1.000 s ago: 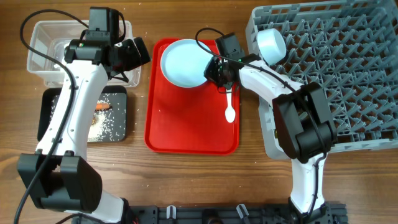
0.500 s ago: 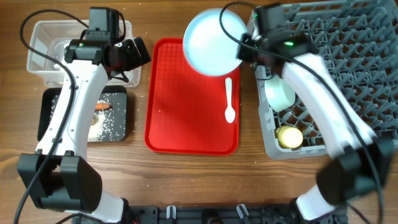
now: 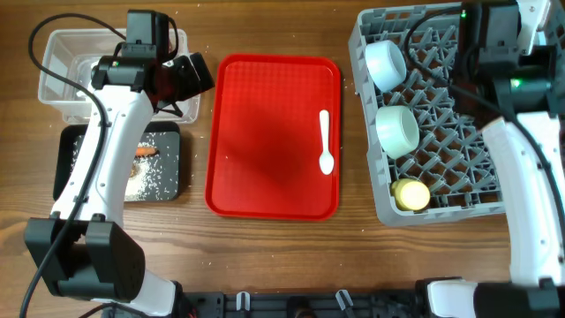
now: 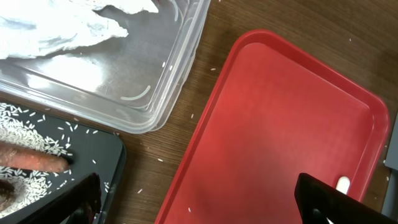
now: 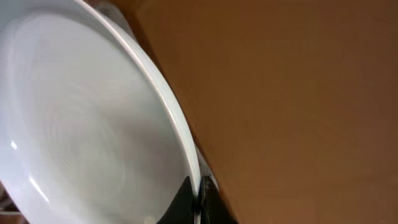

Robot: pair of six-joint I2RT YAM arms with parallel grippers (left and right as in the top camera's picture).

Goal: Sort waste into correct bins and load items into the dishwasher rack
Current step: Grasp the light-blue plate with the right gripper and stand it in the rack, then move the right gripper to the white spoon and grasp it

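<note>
The left arm [image 3: 95,168] rises from its base at the near left and reaches to the far left, its wrist bent toward the middle; the left gripper [image 4: 198,186] hangs empty, its fingers [image 4: 62,202] spread wide apart. The right arm [image 3: 534,203] runs from its near base along the right edge to the far right, wrist turned inward; the right gripper [image 5: 198,200] has its fingers [image 5: 181,194] pinched on the rim of the light blue plate [image 5: 81,124], which is tilted on edge.

Blurry plate [image 5: 93,118], cropped at edges
</note>
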